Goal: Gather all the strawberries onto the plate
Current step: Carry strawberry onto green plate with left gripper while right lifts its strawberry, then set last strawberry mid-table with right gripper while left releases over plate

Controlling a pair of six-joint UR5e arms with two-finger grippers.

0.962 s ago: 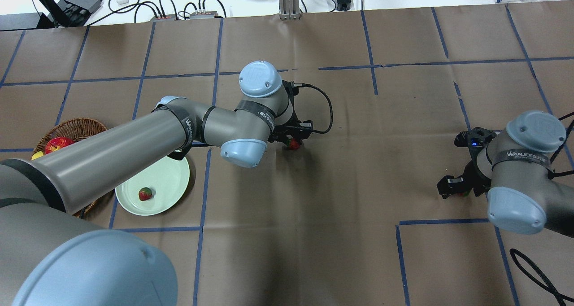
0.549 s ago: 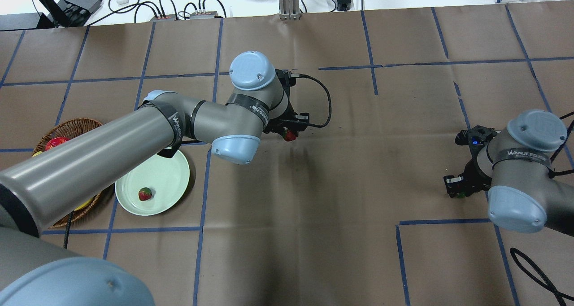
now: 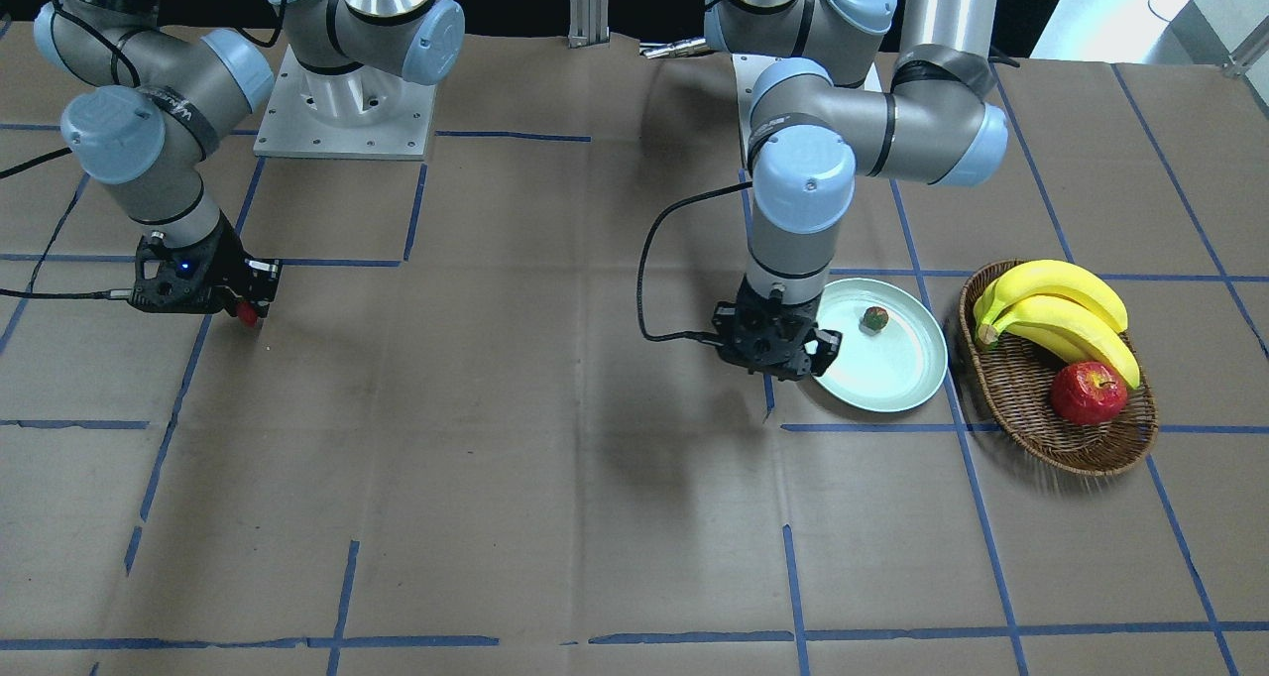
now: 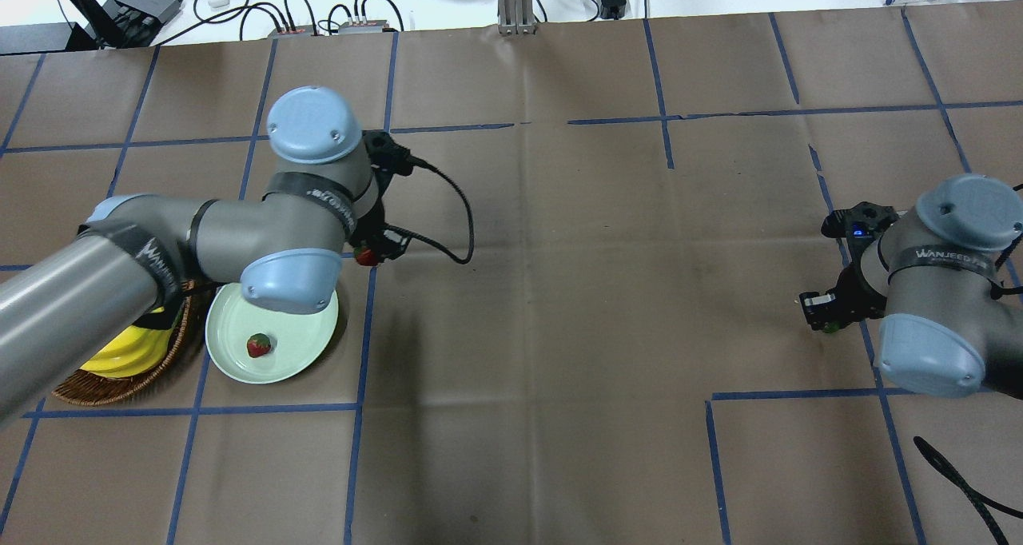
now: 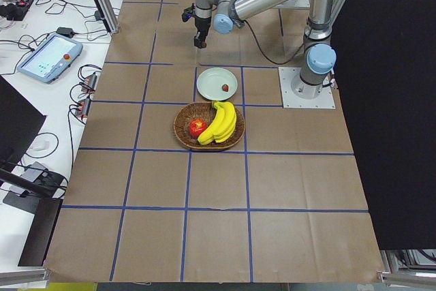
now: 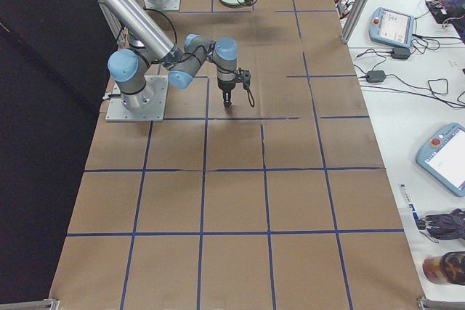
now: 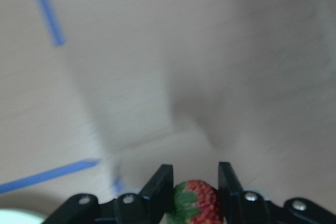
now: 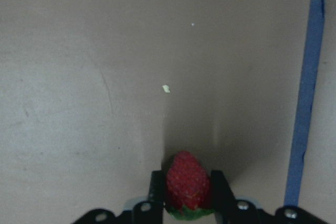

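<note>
The pale mint-green plate (image 4: 300,321) lies at the table's left with one strawberry (image 4: 257,345) on it; the plate (image 3: 897,364) and this strawberry (image 3: 874,318) also show in the front view. My left gripper (image 4: 369,255) is shut on a second strawberry (image 7: 195,209) and hovers just past the plate's far right rim. It also shows in the front view (image 3: 778,359). My right gripper (image 4: 825,320) is shut on a third strawberry (image 8: 187,182), held above the paper at the table's right. This berry shows red in the front view (image 3: 245,310).
An oval wicker basket (image 3: 1051,398) with bananas (image 3: 1061,314) and a red apple (image 3: 1089,393) stands beside the plate, on its outer side. Blue tape lines grid the brown paper. Cables and boxes lie along the far table edge (image 4: 320,17).
My left arm swung left from the table's middle to the plate's edge, carrying its strawberry. My right gripper closed on its strawberry.
</note>
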